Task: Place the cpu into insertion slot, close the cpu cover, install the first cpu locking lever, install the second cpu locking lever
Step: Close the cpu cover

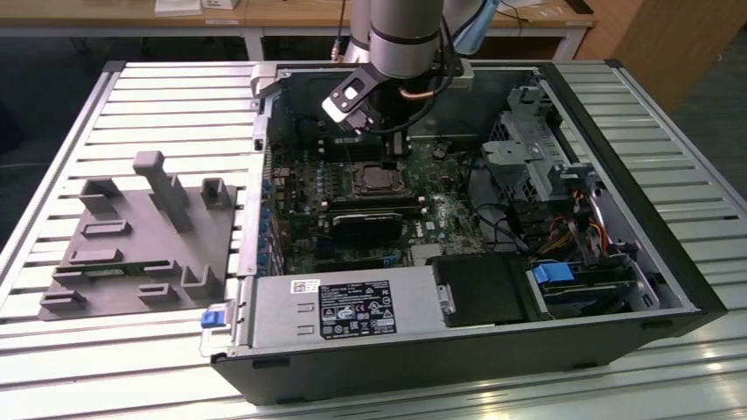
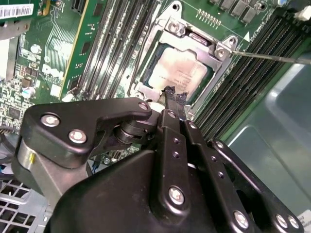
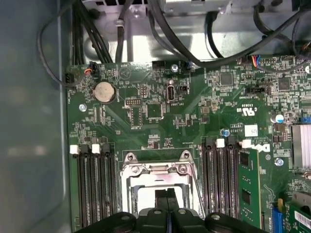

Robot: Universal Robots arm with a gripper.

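The cpu (image 2: 187, 70) lies flat in the insertion slot (image 1: 376, 179), its pale silver top showing through the window of the cpu cover (image 2: 197, 41). The cover lies down over the chip; in the first wrist view its frame (image 3: 158, 170) sits level on the socket. A thin metal lever rod (image 2: 272, 57) sticks out sideways from one socket corner. My gripper (image 2: 175, 94) is shut with nothing between its fingers, and its black tip hangs just above the chip's edge. In the exterior view the gripper (image 1: 389, 156) points down at the socket from the far side.
Long black memory slots (image 3: 95, 189) flank the socket on both sides, and a green card (image 3: 248, 189) stands in one. Black cables (image 3: 160, 34) run along the case wall. A power supply (image 1: 350, 308) and drive cage (image 1: 548, 166) fill the case. A grey fixture (image 1: 140, 236) lies at the exterior view's left.
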